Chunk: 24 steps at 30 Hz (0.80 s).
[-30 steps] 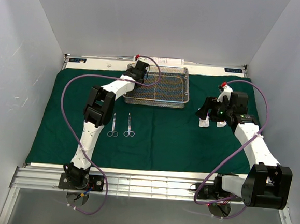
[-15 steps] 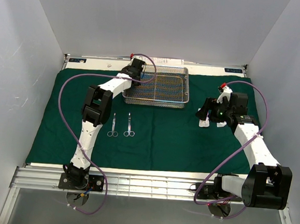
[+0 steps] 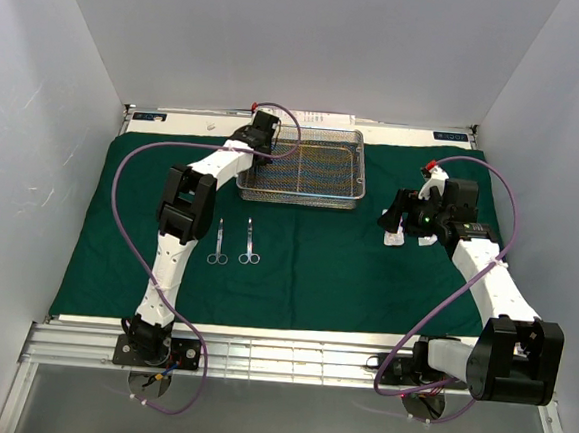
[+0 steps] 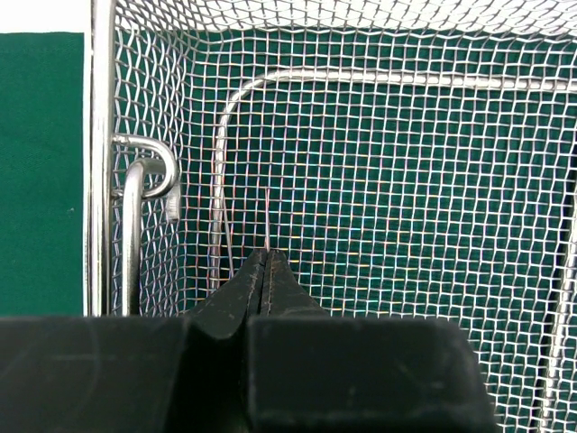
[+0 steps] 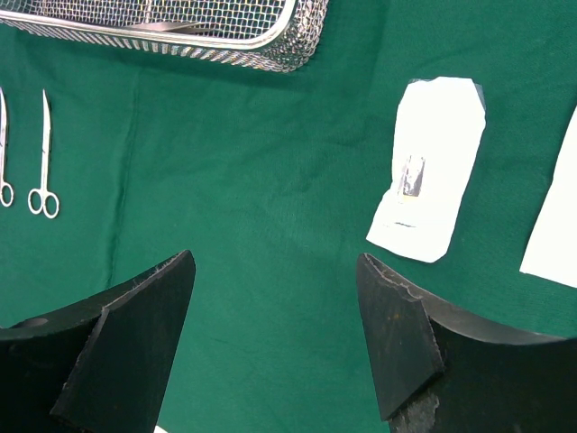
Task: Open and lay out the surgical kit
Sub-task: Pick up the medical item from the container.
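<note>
Just pinched left fingers (image 4: 236, 293) shut on thin tweezers (image 4: 269, 225) inside mesh tray (image 4: 101, 108) at far edge of green cloth (image 5: 270, 225); likely grasped, so lift out next. Holding right fingers (image 5: 135, 325) wide, empty, above cloth near white packets (image 5: 428, 171).

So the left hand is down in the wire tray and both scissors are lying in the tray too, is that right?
Not quite. The left hand is in the wire tray, but both scissors lie outside it on the green cloth, side by side in front of the tray, as the top view shows.
</note>
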Each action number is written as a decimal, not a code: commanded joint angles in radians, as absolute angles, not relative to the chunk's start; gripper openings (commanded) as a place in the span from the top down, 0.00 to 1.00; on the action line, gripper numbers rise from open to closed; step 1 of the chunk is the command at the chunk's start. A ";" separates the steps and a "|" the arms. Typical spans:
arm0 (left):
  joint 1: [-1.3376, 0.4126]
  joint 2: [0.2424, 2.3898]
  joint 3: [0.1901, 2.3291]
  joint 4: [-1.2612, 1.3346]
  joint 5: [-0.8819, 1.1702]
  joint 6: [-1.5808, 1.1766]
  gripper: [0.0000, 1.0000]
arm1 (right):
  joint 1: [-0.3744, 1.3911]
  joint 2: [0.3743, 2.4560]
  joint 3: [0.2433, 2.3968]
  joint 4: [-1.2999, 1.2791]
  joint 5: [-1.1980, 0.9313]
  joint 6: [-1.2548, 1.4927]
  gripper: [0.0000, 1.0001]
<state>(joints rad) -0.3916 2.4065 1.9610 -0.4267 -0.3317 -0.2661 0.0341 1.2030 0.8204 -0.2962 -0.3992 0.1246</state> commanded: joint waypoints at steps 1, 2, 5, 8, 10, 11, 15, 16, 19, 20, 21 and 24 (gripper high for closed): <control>-0.388 2.381 1.989 -0.522 -0.295 -0.253 0.98 | 0.037 1.183 0.819 -0.281 -0.411 0.117 0.22; -0.388 2.376 1.997 -0.523 -0.293 -0.252 0.99 | 0.037 1.183 0.819 -0.281 -0.411 0.117 0.22; -0.390 2.361 2.029 -0.523 -0.285 -0.252 1.00 | 0.037 1.183 0.819 -0.281 -0.413 0.117 0.22; -0.390 2.339 2.051 -0.523 -0.281 -0.255 1.00 | 0.037 1.183 0.821 -0.281 -0.413 0.117 0.22; -0.390 2.329 2.068 -0.525 -0.285 -0.259 1.00 | 0.037 1.181 0.821 -0.282 -0.413 0.117 0.22; -0.390 2.323 2.074 -0.523 -0.287 -0.261 1.00 | 0.037 1.181 0.822 -0.282 -0.414 0.117 0.22; -0.390 2.299 2.105 -0.529 -0.314 -0.273 1.00 | 0.037 1.181 0.828 -0.285 -0.410 0.117 0.22; -0.390 2.296 2.111 -0.535 -0.321 -0.279 1.00 | 0.037 1.180 0.828 -0.287 -0.408 0.117 0.22; -0.396 2.276 2.132 -0.555 -0.319 -0.301 1.00 | 0.038 1.177 0.839 -0.296 -0.397 0.117 0.22; -0.403 2.269 2.135 -0.561 -0.325 -0.304 1.00 | 0.037 1.177 0.842 -0.298 -0.393 0.118 0.22; -0.410 2.261 2.138 -0.578 -0.334 -0.311 1.00 | 0.037 1.175 0.845 -0.299 -0.382 0.118 0.22; -0.437 2.224 2.148 -0.620 -0.360 -0.354 1.00 | 0.037 1.163 0.862 -0.307 -0.359 0.123 0.21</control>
<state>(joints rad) -0.4023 2.3695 2.0987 -0.5728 -0.3244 -0.3069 0.0341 1.2011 0.8211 -0.2977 -0.3855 0.1246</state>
